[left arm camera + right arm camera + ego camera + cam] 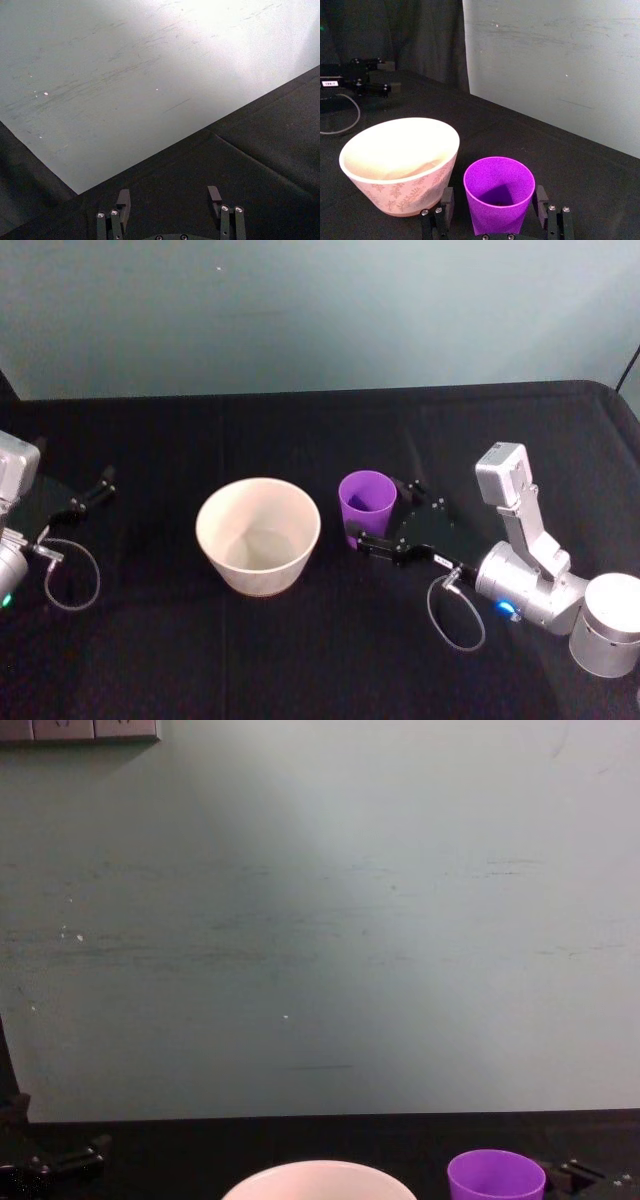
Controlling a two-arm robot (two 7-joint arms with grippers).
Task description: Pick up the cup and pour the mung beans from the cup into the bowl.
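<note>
One gripper is at work. Nearest to us, on the right side of the black table [330, 660], our right gripper [378, 512] lies low over the cloth and reaches in towards the middle. Its jaws stand open around the cup [367, 498]. In the right wrist view we see one finger [445, 202] on the bowl side with a plain gap to the purple wall. The other finger [540, 197] sits closer to the opposite side, and as far as we can tell it is also short of contact. The cup stands upright between them, mouth up, its base on the cloth.

Just beside the cup, on its left, sits the bowl [258, 582], also upright and much wider at the rim. The two do not touch: we see a narrow strip of black cloth between them. In the right wrist view the bowl's outer wall is pinkish with a faint leaf pattern.

Well apart from the bowl, near the table's left edge, our left gripper [88, 495] is parked low over the cloth. In the left wrist view its jaws are spread wide over bare cloth.

Beyond all of this, the table's far edge meets a pale grey-green wall [320, 920].
</note>
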